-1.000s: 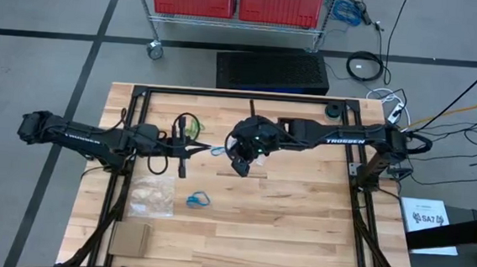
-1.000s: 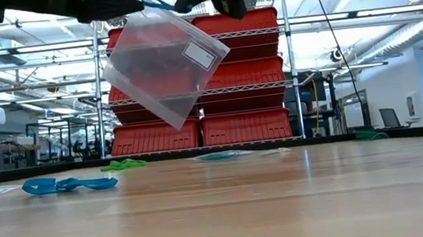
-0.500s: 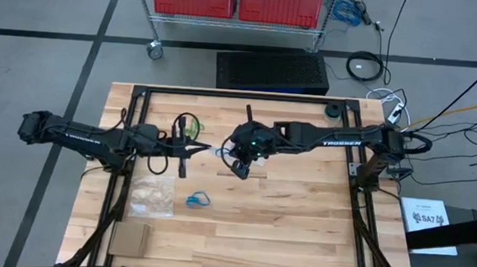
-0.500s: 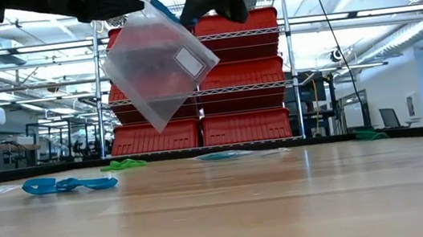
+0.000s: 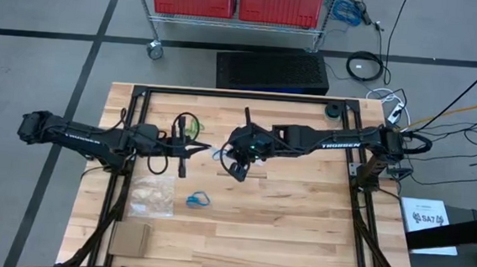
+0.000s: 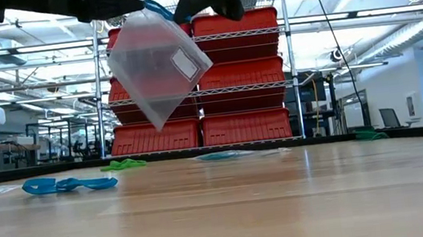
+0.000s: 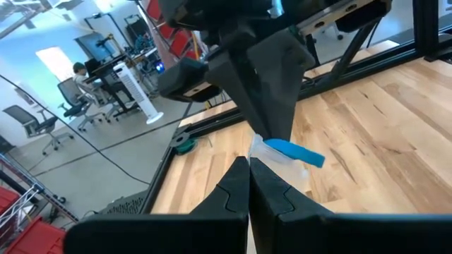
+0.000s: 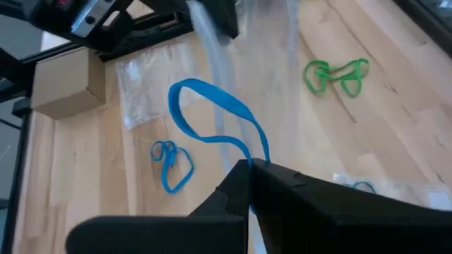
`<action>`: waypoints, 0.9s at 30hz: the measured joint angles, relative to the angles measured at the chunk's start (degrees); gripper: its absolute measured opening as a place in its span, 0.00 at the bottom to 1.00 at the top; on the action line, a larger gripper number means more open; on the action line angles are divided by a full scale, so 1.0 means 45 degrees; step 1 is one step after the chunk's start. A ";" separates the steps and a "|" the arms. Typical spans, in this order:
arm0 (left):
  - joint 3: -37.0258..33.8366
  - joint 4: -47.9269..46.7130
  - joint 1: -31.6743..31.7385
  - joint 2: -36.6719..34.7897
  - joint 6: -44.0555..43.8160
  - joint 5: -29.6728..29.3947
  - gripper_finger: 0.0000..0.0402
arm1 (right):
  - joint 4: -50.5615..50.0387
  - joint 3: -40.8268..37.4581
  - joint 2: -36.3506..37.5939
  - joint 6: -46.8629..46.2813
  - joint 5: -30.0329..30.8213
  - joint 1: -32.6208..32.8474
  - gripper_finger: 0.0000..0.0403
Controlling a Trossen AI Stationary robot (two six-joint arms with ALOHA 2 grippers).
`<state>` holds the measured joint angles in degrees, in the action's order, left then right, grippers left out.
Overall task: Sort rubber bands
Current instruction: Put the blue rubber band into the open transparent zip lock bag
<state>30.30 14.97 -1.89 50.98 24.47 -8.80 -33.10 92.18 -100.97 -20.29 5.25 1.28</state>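
Observation:
A clear plastic bag (image 6: 158,68) with a white label hangs high over the table's middle. My left gripper (image 7: 248,166) is shut on the bag's upper edge. My right gripper (image 8: 251,166) faces it from the right, close by, shut on a blue rubber band (image 8: 212,106). That band's loop arches up beside the bag's top (image 6: 158,10). More rubber bands lie on the wood: a green cluster (image 5: 190,126) at the far left and a blue cluster (image 5: 198,200) nearer the front. My left gripper pinches the bag's upper edge (image 7: 263,147) between its two fingers, coming almost level from the table's left. The bag hangs tilted below it, clear of the table. My right gripper pinches one end of the blue band's loop (image 8: 263,152) between its fingertips, slanting down from the right. The rest of the loop stands free toward the bag. Whether these fingers also touch the bag, I cannot tell.
A second clear bag (image 5: 151,196) lies flat at the front left, with a small cardboard box (image 5: 130,238) nearer the front edge. Another flat bag holding teal bands (image 6: 228,155) lies beneath the right arm. A black frame (image 5: 241,96) runs around the table.
My right gripper has rolled a little and sunk slightly with the blue band. The bag's right upper corner has come in, and the bag now hangs narrower and more steeply tilted. Its left corner stays where it was.

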 joint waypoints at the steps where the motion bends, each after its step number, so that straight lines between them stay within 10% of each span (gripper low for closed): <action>1: 0.0000 0.0008 0.0000 0.0000 0.0000 0.0000 0.00 | 0.0008 0.0000 -0.0004 0.0000 0.0121 0.0037 0.00; 27: 0.0005 -0.0014 0.0000 0.0000 -0.0039 -0.0133 0.00 | 0.1074 -0.0010 -0.0781 0.1231 0.3142 0.1106 0.00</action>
<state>30.33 14.91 -1.89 50.98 24.29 -9.40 -28.27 92.14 -104.49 -14.75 19.39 6.25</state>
